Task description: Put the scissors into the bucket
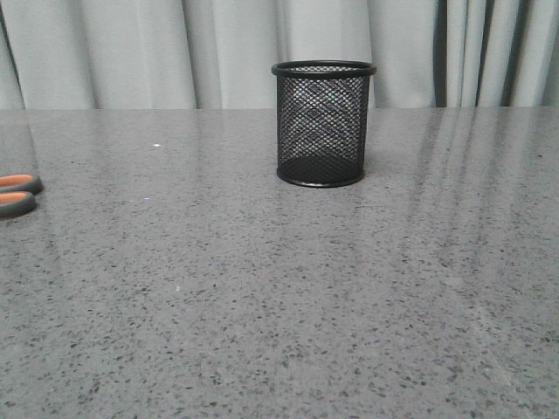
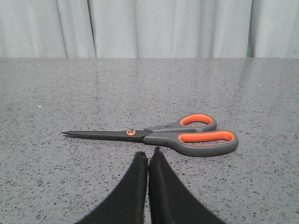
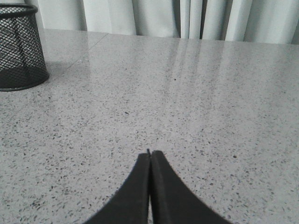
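Note:
The scissors [image 2: 159, 135] lie flat on the grey speckled table, dark blades closed, grey handle loops lined in orange. In the front view only their handle loops [image 1: 17, 194] show at the far left edge. My left gripper [image 2: 148, 155] is shut and empty, its tips just short of the scissors near the pivot. The bucket [image 1: 322, 122], a black wire-mesh cup, stands upright at the back centre of the table; it also shows in the right wrist view [image 3: 19, 46]. My right gripper [image 3: 150, 154] is shut and empty over bare table, well away from the bucket.
The grey speckled table [image 1: 279, 305] stretches across the whole view. Pale curtains [image 1: 175, 52] hang behind its far edge. Neither arm shows in the front view.

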`<state>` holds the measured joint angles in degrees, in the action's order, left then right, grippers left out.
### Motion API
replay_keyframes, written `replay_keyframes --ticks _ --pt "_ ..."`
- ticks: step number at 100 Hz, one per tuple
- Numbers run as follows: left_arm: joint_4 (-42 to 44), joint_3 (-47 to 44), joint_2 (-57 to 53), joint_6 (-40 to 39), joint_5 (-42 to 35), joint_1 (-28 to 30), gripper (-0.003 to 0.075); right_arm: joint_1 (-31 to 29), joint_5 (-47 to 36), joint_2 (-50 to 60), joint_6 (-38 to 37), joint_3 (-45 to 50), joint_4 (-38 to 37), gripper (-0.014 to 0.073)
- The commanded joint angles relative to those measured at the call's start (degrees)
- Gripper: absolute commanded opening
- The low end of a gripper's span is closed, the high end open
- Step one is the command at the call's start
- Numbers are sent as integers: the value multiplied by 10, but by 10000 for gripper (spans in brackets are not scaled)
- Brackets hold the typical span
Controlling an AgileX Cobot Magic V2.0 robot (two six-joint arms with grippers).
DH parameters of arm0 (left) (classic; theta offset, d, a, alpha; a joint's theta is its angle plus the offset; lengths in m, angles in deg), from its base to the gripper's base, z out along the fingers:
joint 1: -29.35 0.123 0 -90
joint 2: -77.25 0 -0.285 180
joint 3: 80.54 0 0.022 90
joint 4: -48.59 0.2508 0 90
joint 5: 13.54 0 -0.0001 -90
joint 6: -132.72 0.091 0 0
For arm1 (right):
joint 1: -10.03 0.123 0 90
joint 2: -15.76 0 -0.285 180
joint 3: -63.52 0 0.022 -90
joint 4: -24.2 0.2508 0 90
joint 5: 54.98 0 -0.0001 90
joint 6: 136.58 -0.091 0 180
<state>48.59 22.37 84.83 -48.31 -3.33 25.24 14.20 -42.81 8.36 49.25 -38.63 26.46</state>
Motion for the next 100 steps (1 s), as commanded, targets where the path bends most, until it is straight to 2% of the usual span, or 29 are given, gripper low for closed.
replay_keyframes --ticks 1,36,52,72,100 --pt "0 -16 -14 -6 -43 2 -21 -5 -51 15 2 10 -3 -59" --pt "0 -16 -14 -6 -45 2 -21 -5 -54 15 2 10 -3 -59" --pt "-68 -16 -14 -6 -46 2 -21 -5 -57 15 2 10 14 -59" --pt "-77 -16 -14 -6 -46 2 -21 -5 -84 15 2 10 74 -59" --pt "-150 -16 -14 -6 -72 2 -21 -5 -153 15 2 10 75 -59"
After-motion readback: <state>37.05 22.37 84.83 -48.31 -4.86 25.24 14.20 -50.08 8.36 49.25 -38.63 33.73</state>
